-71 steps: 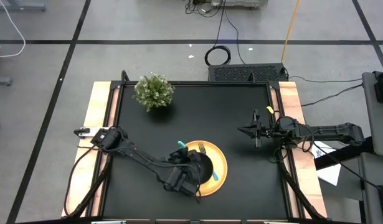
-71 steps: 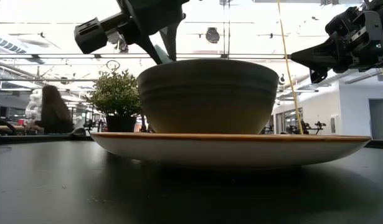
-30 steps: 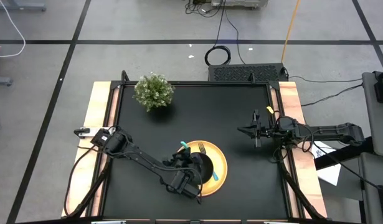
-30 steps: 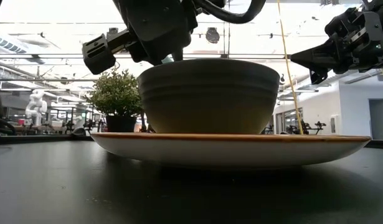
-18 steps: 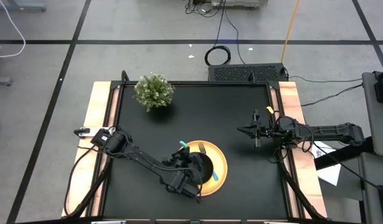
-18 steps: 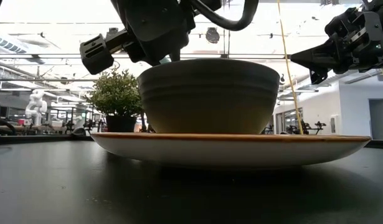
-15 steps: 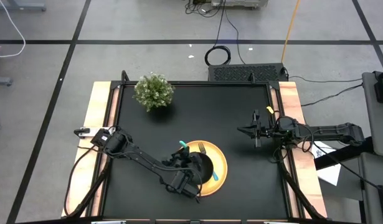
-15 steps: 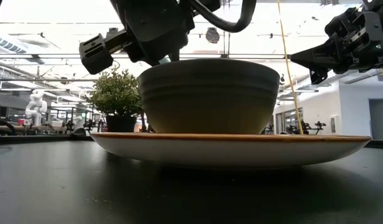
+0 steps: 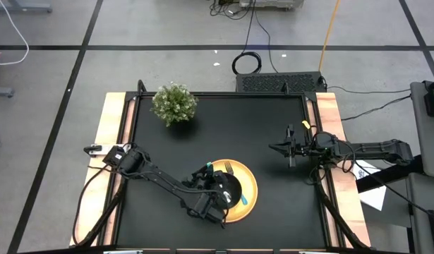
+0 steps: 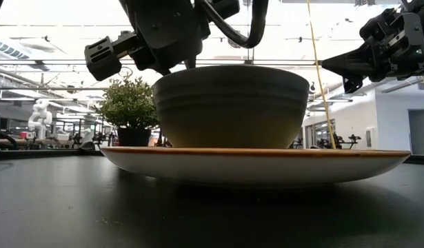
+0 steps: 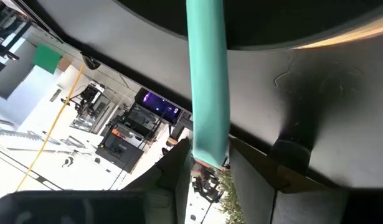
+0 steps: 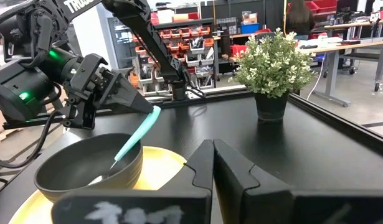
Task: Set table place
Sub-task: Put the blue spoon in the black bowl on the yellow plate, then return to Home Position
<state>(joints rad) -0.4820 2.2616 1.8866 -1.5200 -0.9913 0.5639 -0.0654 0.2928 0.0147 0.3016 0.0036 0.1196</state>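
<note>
The left gripper clamps the spoon by its teal handle, tip inside the bowl on the plate. The spoon seems light, stiff, slippery; grip near handle's end. The right gripper, well apart from the bowl, is closed.

Potted plant upright nr table's far-left corner; cable coil on floor.

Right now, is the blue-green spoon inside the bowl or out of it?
Inside. The spoon leans in the black bowl, its teal handle sticking over the rim by the left gripper.
</note>
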